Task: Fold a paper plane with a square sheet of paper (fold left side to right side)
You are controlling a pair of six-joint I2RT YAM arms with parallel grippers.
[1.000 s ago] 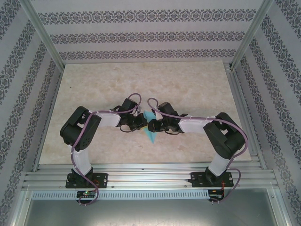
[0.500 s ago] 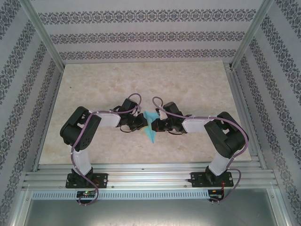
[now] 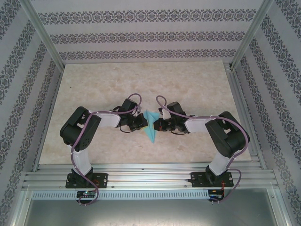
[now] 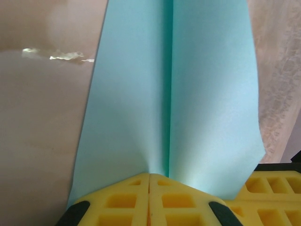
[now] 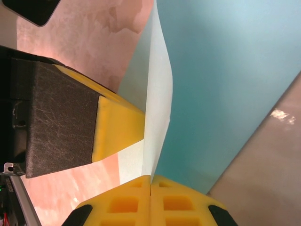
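Observation:
The turquoise paper plane, a slim folded dart with its tip toward the near edge, sits mid-table between both grippers. My left gripper is shut on its left side. In the left wrist view the yellow jaws pinch the centre crease of the paper plane, with folded flaps running away on both sides. My right gripper is shut on the right side. In the right wrist view the jaws clamp a raised pale flap of the paper plane.
The marble-patterned table is ringed by patterned walls and an aluminium frame along the near edge. A left finger stands close beside the raised flap in the right wrist view. A right finger touches the paper's lower right corner.
The right gripper has closed on the paper and shifted slightly to the right. More turquoise paper now shows between the two grippers. The left arm has stayed put.

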